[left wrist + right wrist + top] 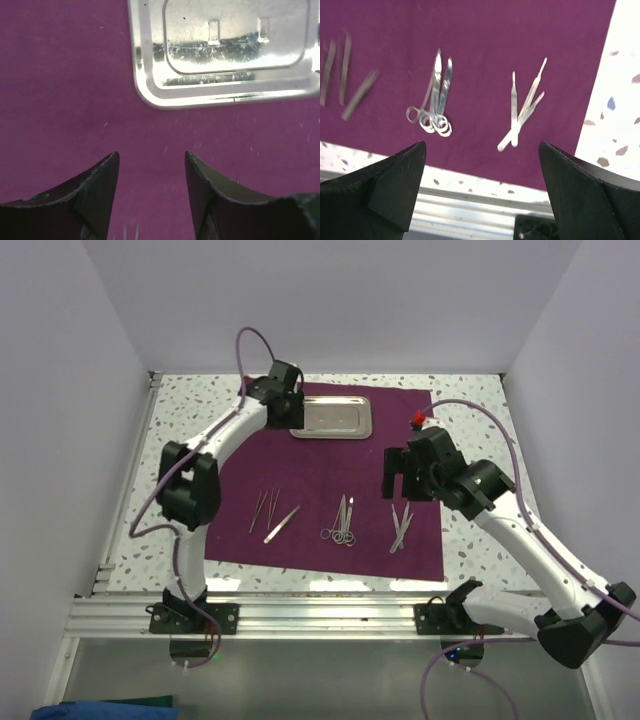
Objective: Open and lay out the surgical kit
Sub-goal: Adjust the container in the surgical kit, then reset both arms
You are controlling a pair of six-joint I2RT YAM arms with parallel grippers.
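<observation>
Cloth: a dark purple-maroon cloth wrap [330,485] lies spread flat on the speckled white table [470,540].
Tray: a small shiny rectangular steel tray [332,417] rests at the cloth's far edge; only the left wrist view shows its scratches.
Instruments: thin silver tweezers [281,524], ring-handled forceps [342,523] and slim scalpels [400,528] lie in a row; the tweezers blur in the right wrist view.
Left gripper [151,157]: fingers parted, empty, beside the tray.
Right gripper [481,143]: fingers spread wide, empty, above the instruments.
</observation>
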